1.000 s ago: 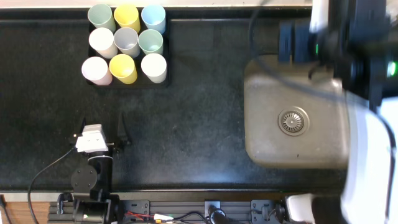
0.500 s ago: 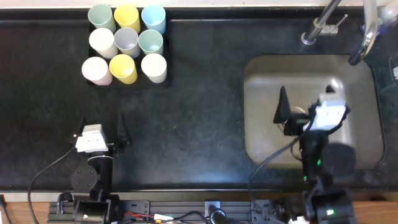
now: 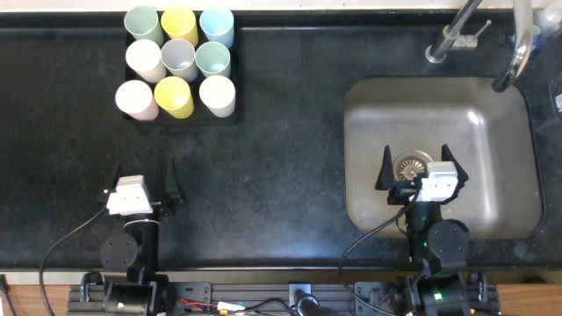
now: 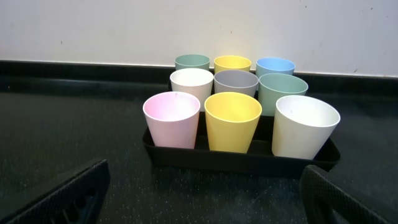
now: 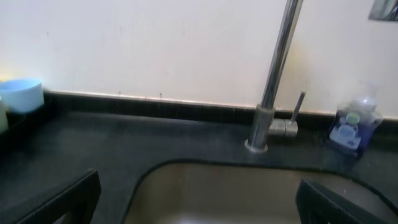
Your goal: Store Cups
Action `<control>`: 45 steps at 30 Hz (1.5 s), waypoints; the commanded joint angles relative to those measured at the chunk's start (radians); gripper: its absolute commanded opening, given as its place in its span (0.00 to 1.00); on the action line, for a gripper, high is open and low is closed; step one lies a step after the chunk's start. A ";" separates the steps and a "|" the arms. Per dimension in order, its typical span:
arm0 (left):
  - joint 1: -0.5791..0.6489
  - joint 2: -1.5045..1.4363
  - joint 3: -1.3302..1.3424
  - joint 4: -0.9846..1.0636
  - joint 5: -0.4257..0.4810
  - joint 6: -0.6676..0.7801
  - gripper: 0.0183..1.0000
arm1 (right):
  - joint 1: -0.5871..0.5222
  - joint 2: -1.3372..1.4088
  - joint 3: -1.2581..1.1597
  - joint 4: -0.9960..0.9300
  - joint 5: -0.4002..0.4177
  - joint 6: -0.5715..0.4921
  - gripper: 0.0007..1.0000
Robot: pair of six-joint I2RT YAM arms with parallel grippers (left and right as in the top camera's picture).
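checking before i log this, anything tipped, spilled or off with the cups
Nothing stands out. All nine pastel plastic cups stand upright, three by three, inside the black rectangular tray on the dark worktop; no spill or damage shows.

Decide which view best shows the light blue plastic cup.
Top view: the light blue plastic cup shows its whole rim. Left wrist view: the cup sits behind other cups. Right wrist view: the cup at the frame edge.

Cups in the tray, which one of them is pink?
The pink cup, the only one of that colour, stands at the left end of the tray's row nearest the left gripper, beside a yellow cup and in front of a white cup.
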 commanded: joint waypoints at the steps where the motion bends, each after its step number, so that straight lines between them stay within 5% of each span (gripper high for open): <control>1: -0.012 -0.008 -0.004 0.002 -0.012 -0.007 1.00 | -0.042 -0.060 -0.090 0.023 0.008 -0.002 1.00; 12: -0.012 -0.008 -0.004 0.002 -0.012 -0.008 1.00 | -0.093 -0.266 -0.131 -0.098 0.005 -0.002 1.00; 45: -0.012 -0.008 -0.004 0.002 -0.012 -0.008 1.00 | -0.092 -0.264 -0.131 -0.098 0.004 -0.002 1.00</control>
